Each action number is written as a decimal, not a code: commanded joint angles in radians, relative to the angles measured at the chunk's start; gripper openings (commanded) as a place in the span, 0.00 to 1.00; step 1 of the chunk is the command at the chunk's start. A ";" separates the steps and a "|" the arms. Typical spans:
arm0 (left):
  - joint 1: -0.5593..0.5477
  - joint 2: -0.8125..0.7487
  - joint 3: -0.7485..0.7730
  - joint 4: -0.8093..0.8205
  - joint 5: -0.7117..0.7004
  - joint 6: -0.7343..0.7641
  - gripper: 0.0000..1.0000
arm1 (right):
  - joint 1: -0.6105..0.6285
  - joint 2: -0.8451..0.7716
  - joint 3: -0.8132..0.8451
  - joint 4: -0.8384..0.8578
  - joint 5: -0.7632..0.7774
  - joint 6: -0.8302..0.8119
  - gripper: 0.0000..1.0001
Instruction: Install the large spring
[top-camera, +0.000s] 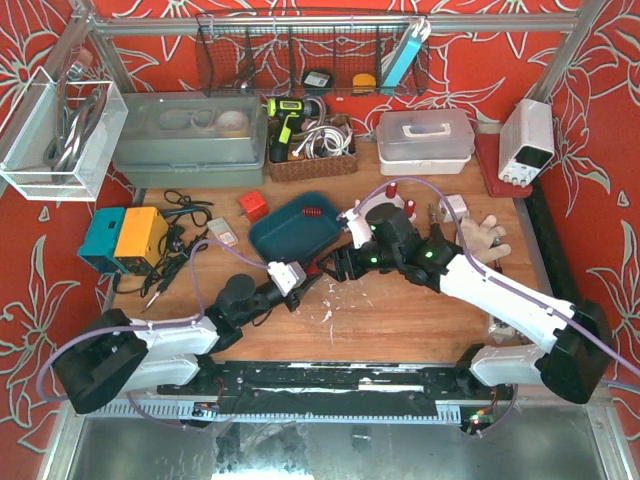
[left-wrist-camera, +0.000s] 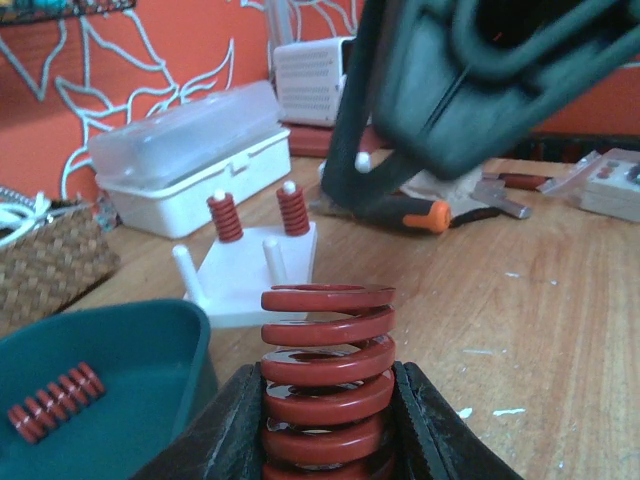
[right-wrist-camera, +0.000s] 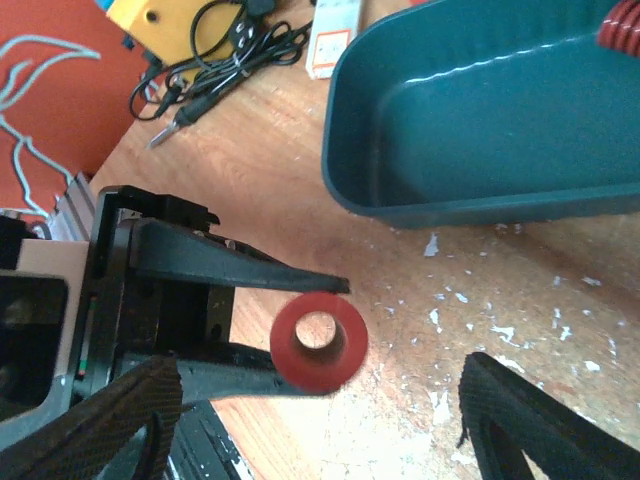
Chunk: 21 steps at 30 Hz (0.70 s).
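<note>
The left end effector is closed tight on the large spring. Its two fingers squeeze the lower coils, and the top coils poke out past the tips.

The right end effector is wide open and holds nothing. In its own wrist view it looks straight at the round end of the spring, with one finger at 8 o'clock and one at 4 o'clock.

The white base sits on the worktop, off at 1 to 2 o'clock from the spring. Two small springs sit on its far pegs. The near pegs are bare.

I think the spring is picked up but not on a peg yet. It looks like a pass from one arm to the other. Next, the right fingers must close around the free coils before the left lets go.
</note>
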<state>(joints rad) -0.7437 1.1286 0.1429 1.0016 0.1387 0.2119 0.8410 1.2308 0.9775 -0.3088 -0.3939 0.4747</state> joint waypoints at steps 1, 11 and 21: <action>-0.028 -0.004 0.013 0.107 -0.016 0.053 0.04 | 0.042 0.049 0.047 0.032 0.003 0.015 0.76; -0.048 -0.013 0.009 0.109 -0.014 0.059 0.04 | 0.064 0.138 0.053 0.064 -0.001 0.037 0.66; -0.050 -0.028 0.003 0.108 -0.038 0.059 0.05 | 0.069 0.144 0.024 0.120 -0.057 0.054 0.32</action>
<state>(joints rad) -0.7868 1.1187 0.1429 1.0351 0.1257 0.2581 0.9001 1.3773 1.0069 -0.2199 -0.4278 0.5220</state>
